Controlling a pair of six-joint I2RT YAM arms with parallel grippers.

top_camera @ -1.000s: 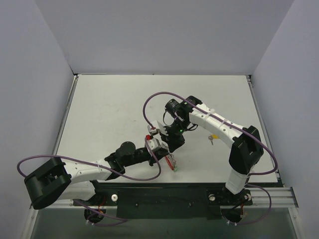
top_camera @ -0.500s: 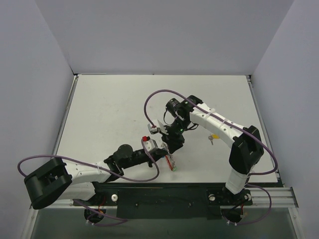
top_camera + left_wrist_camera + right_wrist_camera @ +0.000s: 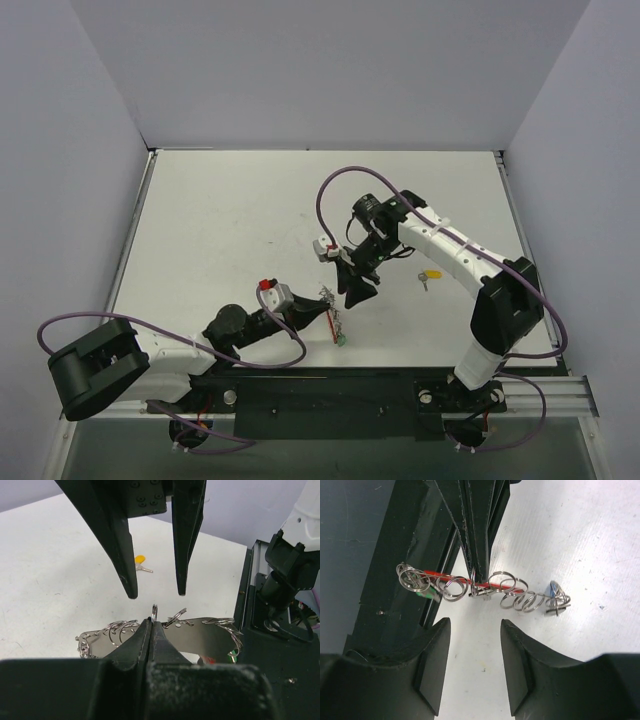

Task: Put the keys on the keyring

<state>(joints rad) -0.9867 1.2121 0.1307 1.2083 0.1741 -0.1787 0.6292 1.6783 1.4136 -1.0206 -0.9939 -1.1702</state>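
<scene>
Right fingers have popped open and backed off, left fingers are clamped shut on the keyring near the front edge of the table, so I'd hold that steady while fetching the yellow key off right.

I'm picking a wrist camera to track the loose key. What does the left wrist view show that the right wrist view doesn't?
Only the left wrist view shows the yellow-capped key lying apart on the table. Only the right wrist view shows a blue-capped key at one end of the chain of silvery rings. Both show the left gripper shut on that chain and the right gripper open, facing it.
</scene>
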